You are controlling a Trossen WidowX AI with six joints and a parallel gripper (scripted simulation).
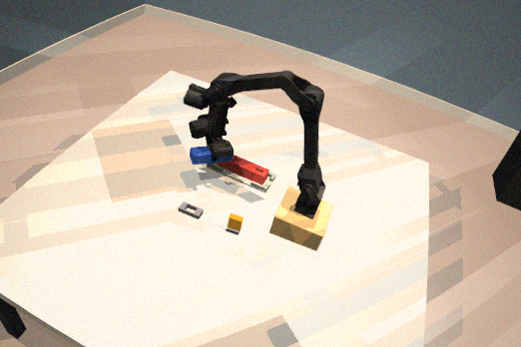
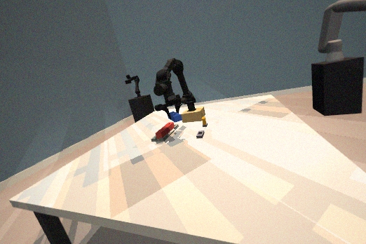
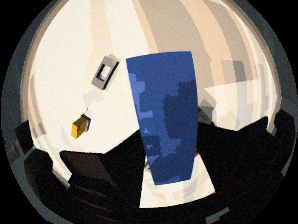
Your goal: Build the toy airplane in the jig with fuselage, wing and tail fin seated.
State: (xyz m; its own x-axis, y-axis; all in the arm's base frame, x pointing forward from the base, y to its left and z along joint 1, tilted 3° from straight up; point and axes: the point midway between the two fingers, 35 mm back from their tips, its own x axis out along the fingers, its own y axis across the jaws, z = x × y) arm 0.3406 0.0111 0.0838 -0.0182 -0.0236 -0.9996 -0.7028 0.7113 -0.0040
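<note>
The red fuselage [image 1: 248, 171] [image 2: 165, 130] lies lengthwise in the pale grey jig [image 1: 269, 183] [image 2: 154, 140]; a socket shows on its top near its right end in the top view. My gripper [image 1: 221, 151] [image 2: 173, 112] [image 3: 166, 128] is shut on the blue wing [image 1: 200, 155] [image 2: 175, 117] [image 3: 162, 90] and holds it raised. In the top view the wing overlaps the fuselage's left end; the wing's tab is hidden. The wing covers the middle of the wrist view. The yellow tail fin [image 1: 236, 221] [image 2: 204, 120] [image 3: 78, 127] stands in a small dark holder, apart from the jig.
A grey rectangular holder with an opening [image 1: 198, 213] [image 3: 111, 62] lies on the table left of the tail fin in the top view. My arm's base stands on a yellowish block [image 1: 294, 227] [image 2: 193, 115] near the jig's right end. Other arms on black pedestals stand beyond the table.
</note>
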